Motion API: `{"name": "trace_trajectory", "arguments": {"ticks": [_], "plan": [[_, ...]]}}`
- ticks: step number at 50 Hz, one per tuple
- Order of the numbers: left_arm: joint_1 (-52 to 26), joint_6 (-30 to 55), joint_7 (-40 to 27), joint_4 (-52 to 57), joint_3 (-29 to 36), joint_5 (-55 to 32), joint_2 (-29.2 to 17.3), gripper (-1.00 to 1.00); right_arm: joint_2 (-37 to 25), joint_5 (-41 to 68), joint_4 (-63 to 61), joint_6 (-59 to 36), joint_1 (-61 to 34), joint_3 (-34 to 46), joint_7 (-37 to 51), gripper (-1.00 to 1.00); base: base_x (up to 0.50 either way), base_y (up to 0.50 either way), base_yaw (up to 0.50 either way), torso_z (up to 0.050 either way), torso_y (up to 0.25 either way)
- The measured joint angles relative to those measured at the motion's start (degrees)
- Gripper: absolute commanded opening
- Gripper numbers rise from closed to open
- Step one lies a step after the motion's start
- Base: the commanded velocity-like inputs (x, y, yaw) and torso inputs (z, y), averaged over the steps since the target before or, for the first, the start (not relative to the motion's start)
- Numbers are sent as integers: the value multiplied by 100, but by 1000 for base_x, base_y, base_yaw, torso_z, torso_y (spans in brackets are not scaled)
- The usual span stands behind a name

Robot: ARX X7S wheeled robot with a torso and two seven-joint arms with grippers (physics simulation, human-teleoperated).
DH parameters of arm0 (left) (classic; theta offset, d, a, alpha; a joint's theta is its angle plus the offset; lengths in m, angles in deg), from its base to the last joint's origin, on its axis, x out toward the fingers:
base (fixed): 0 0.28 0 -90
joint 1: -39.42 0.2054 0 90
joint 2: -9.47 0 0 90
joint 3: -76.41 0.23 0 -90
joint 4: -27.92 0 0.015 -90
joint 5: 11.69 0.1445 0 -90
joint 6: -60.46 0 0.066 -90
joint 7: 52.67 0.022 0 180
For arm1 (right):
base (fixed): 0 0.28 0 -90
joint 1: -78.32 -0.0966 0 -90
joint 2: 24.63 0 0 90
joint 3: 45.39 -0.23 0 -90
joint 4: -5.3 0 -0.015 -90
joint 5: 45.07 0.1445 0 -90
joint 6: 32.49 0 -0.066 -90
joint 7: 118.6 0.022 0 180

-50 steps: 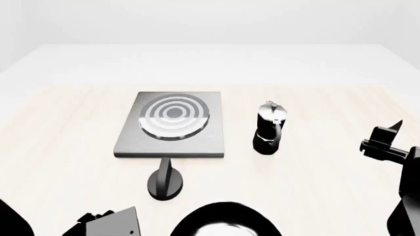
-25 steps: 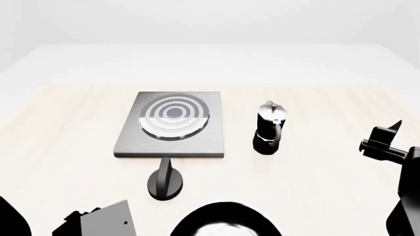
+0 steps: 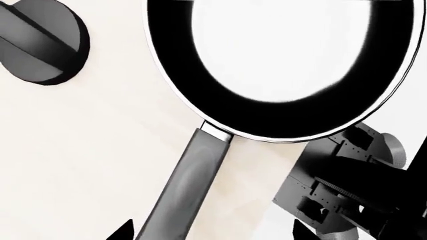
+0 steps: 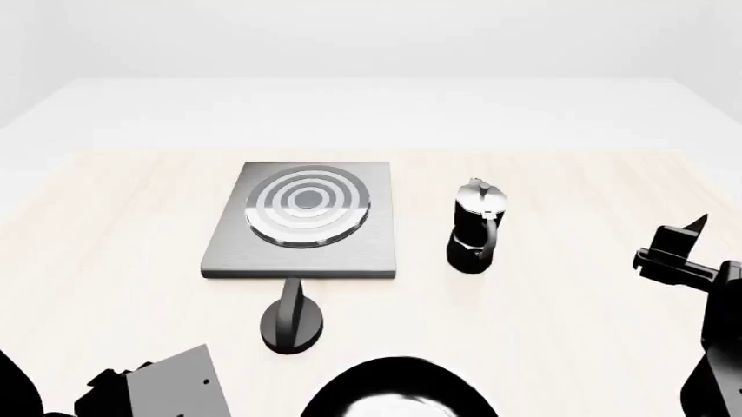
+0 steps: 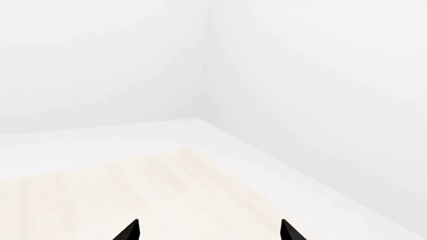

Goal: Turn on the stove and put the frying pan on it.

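Pale wood bench [image 4: 557, 313] under white walls; I've got the stove [image 4: 304, 221] mid-bench, its black knob [image 4: 291, 320] just in front, moka pot [image 4: 477, 226] to its right. Frying pan [image 3: 280, 65] sits at the near edge, handle under my left pincer [image 3: 210, 231], tips spread. Right pincer [image 5: 209, 230] spread too, holding nothing

Stove [image 4: 304, 228] showing brushed grey metal, frying pan [image 3: 280, 70] looking glossy black – surface [image 4: 579, 304] reading pale matt wood.
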Motion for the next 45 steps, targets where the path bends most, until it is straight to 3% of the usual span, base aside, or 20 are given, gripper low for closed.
{"name": "trace_trajectory", "arguments": {"ticks": [23, 45], "plan": [[-123, 298, 122, -325, 111, 608, 118, 100, 5, 25, 36, 59, 35, 7, 28, 100, 0, 0, 0, 0, 0], [320, 311, 1420, -319, -50, 2048, 438, 100, 2, 48, 30, 92, 72, 18, 56, 100, 0, 0, 0, 0, 0]]}}
